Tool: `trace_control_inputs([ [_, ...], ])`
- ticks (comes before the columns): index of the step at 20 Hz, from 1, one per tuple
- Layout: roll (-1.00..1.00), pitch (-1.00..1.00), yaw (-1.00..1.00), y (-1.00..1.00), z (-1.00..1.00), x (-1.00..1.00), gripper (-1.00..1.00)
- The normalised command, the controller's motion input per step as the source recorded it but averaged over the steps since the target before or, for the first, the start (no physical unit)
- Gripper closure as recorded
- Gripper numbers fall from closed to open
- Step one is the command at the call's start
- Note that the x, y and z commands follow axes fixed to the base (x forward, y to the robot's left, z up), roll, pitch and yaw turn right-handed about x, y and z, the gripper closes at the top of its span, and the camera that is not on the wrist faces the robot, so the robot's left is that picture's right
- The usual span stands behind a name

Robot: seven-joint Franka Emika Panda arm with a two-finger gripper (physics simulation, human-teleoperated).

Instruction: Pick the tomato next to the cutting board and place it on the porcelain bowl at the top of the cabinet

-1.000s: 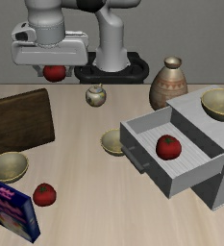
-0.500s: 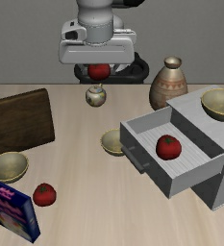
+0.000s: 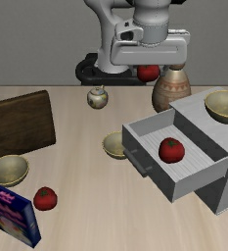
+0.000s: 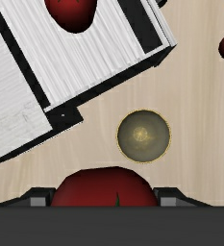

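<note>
Tomato (image 3: 146,73) sits clamped between both fingers of the gripper (image 3: 146,66), high over the far side of the table (image 3: 71,116), just to the exterior view's left of the brown vase (image 3: 170,86). The porcelain bowl (image 3: 222,106) rests on the cabinet (image 3: 211,186) at far right, well apart. Print on the blue box (image 3: 16,216), near left, is too small to read.

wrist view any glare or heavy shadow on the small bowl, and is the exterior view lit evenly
Wrist view: the small bowl shows a soft pale sheen in its middle, no harsh glare; the tomato in the gripper looks dark and shaded. Exterior view: the light looks even, with only faint shadows on the table.
</note>
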Motion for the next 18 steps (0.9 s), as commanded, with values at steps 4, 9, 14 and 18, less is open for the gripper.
trace_control_inputs([
  [4,0.00,0.00,0.00,1.00,0.00,0.00,1.00],
  [9,0.00,0.00,0.00,1.00,0.00,0.00,1.00],
  [14,0.00,0.00,0.00,0.40,0.80,0.00,1.00],
  [18,0.00,0.00,0.00,0.00,1.00,0.00,1.00],
])
